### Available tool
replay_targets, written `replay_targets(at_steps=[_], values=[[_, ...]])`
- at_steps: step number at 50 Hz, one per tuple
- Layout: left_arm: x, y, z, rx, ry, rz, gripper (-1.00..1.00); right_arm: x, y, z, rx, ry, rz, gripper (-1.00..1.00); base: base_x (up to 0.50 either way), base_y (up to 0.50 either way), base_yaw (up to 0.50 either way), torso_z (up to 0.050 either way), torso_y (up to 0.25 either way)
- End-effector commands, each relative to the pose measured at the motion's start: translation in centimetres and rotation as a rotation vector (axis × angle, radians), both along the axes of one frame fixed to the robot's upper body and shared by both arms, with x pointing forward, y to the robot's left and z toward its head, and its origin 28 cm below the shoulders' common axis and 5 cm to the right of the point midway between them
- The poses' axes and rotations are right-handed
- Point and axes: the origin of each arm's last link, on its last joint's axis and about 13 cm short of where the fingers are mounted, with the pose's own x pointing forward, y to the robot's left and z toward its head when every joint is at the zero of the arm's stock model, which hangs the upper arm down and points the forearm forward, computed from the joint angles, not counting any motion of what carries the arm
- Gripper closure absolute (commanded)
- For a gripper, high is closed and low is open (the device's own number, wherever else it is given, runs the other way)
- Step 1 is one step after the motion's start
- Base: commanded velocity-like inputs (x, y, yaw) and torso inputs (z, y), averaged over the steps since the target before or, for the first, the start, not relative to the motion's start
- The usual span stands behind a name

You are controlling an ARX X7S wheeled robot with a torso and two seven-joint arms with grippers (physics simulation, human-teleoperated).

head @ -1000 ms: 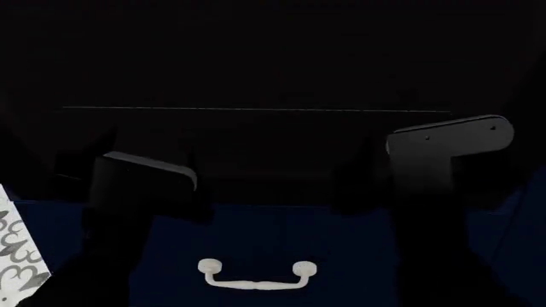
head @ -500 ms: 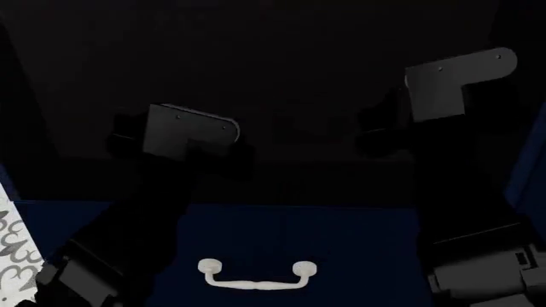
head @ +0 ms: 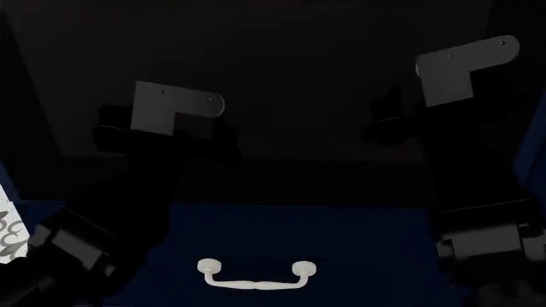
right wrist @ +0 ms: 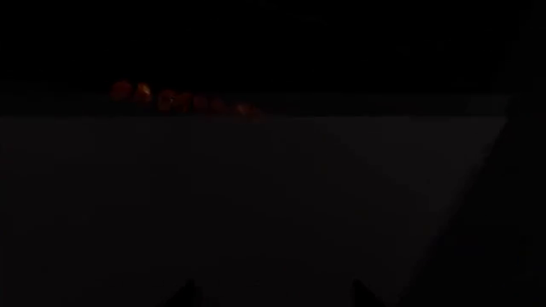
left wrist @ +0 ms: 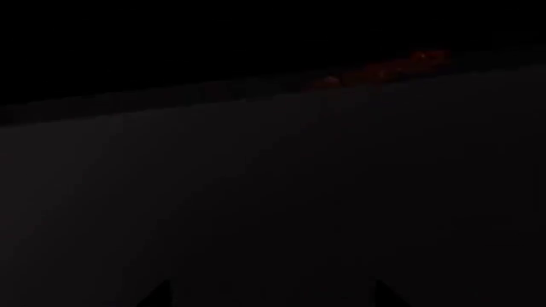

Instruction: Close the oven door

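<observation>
We take the navy drawer (head: 290, 236), with its white curved handle (head: 254, 274), as our landmark. Directly above it in the head view, the oven door (head: 290, 96) fills the frame as a wide black panel, apparently raised close to upright, though the darkness leaves its exact angle uncertain. The left gripper (head: 166, 137) lies above and to the left of the drawer handle, against or just before the door face; the right gripper (head: 401, 125) lies above and to the right of the handle, somewhat higher on the panel. Each wrist view shows only the dark door surface (left wrist: 273, 192) (right wrist: 256, 204) very near, a faint reddish glint along its far edge, and two dim fingertip points, so we cannot tell how wide either claw stands, and neither visibly holds anything. We judge the step in hand to be the final push of the door toward the cavity. The next move calls for an even forward press with both arms until the panel seats flush, without sliding off its glossy face.
</observation>
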Motion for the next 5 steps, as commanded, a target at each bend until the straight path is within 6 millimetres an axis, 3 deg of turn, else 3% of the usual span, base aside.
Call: replay_targets(at_steps=[1,5], values=[[0.16,0.26,0.25,-0.011,0.016,0.021,-1.00,0.71,0.18,0.10,-0.047,0.059,-0.133,-1.00,0.07,0.01,0.03,0.000,0.000],[0.12,0.12,0.21,-0.026,0.015,-0.002,-1.00,0.85,0.79,0.16,-0.042,0.055,-0.110,-1.00,0.08,0.00,0.03,0.000,0.000]])
